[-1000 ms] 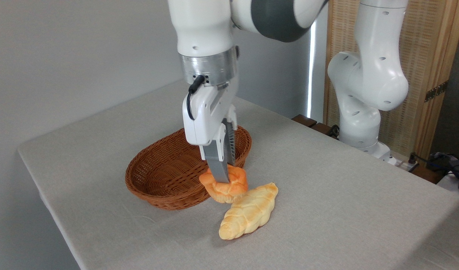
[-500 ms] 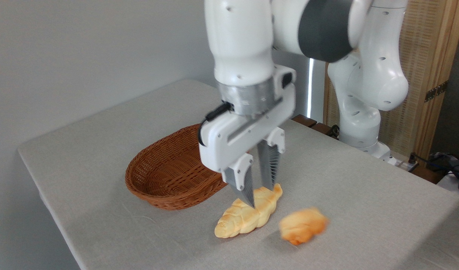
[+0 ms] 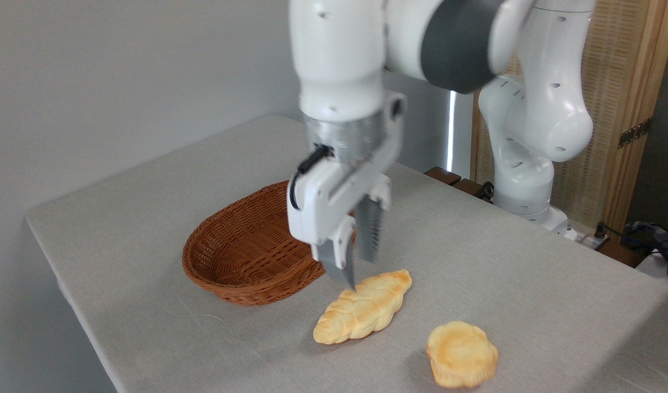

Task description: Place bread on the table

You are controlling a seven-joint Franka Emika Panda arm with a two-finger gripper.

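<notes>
The round bread (image 3: 462,353) lies on the grey table (image 3: 508,262) at the front right, flat pale underside up, touching nothing. My gripper (image 3: 360,271) hangs open and empty just above the left end of the braided loaf, well to the left of the bun. Its nearer fingertip (image 3: 346,278) is level with the loaf's top edge.
A longer pale braided loaf (image 3: 364,309) lies on the cloth between the gripper and the bun. An empty brown wicker basket (image 3: 246,251) stands behind and left of it. The arm's white base (image 3: 522,191) is at the back right.
The bun left my fingers, tumbled to the right past the braided loaf and now rests upside down on the cloth. My gripper opened, turned, and drew back a little to the left.
</notes>
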